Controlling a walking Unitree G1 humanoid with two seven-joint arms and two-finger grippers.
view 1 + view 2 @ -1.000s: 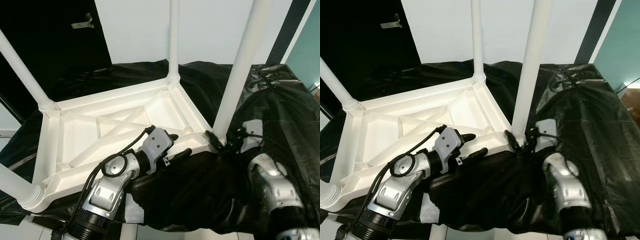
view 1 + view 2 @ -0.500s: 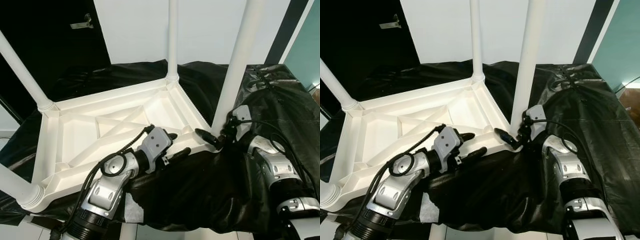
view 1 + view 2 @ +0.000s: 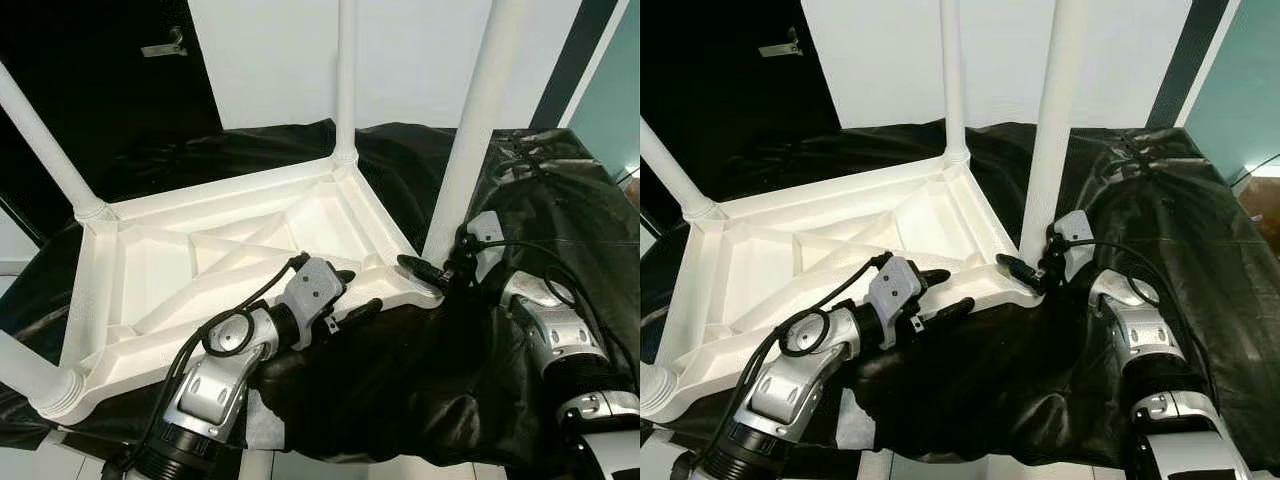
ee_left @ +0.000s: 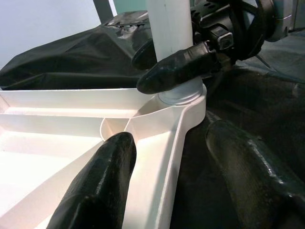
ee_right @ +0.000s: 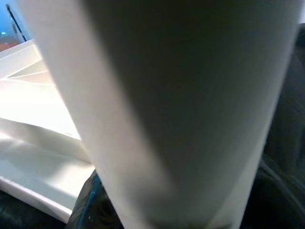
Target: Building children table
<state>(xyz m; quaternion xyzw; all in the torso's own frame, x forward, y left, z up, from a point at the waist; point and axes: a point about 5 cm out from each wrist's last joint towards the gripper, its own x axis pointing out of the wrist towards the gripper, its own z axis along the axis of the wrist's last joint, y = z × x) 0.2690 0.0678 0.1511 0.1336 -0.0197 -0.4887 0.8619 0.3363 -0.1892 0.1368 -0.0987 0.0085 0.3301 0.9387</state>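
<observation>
The white table top (image 3: 240, 260) lies upside down on the black-draped counter (image 3: 560, 210), its near-right leg (image 3: 470, 150) rising toward 12 o'clock between the right gripper (image 3: 425, 268)'s parted fingers at its base, while the left gripper (image 3: 350, 292) straddles the rim, fingers apart.

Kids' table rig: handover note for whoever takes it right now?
Left gripper: open, fingers straddling the near rim of the upside-down white tabletop, on the black sheet.
Right gripper: at the base of the near-right leg; one finger lies across its socket. Whether it grips is not clear.
Done: four legs stand in the corner sockets.
Left: whether the near-right leg is fully seated cannot be judged; check it, then probably turn the table upright.
</observation>
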